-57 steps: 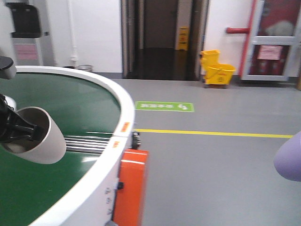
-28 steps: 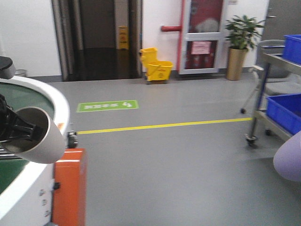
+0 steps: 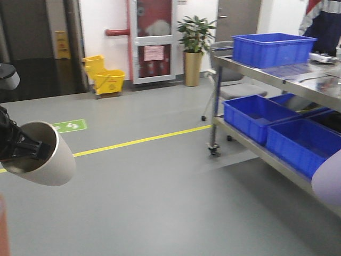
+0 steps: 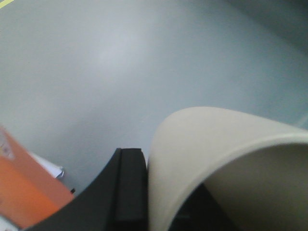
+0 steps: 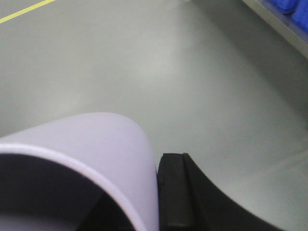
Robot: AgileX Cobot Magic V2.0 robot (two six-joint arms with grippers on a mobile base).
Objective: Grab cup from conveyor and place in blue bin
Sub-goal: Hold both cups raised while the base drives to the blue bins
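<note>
My left gripper (image 4: 161, 202) is shut on the wall of a cream cup (image 3: 45, 154), held on its side at the left of the front view. One black finger (image 4: 130, 187) presses the cup's outside. My right gripper (image 5: 149, 202) is shut on a lavender cup (image 5: 96, 139), whose edge shows at the far right (image 3: 329, 184). A blue bin (image 3: 303, 141) sits on the lower shelf of a steel cart, just left of the lavender cup. A second one (image 3: 253, 117) lies beside it and a third (image 3: 272, 49) on top. The conveyor is out of view.
The steel cart (image 3: 250, 72) on castors fills the right side. Grey floor with a yellow line (image 3: 138, 141) lies ahead. A yellow mop bucket (image 3: 106, 77) and a potted plant (image 3: 194, 42) stand by the far wall. A person (image 3: 325, 26) stands behind the cart.
The front view has swung right: the conveyor has left the picture and the cart with blue bins has come in close. Both cups stay held in the same places.
</note>
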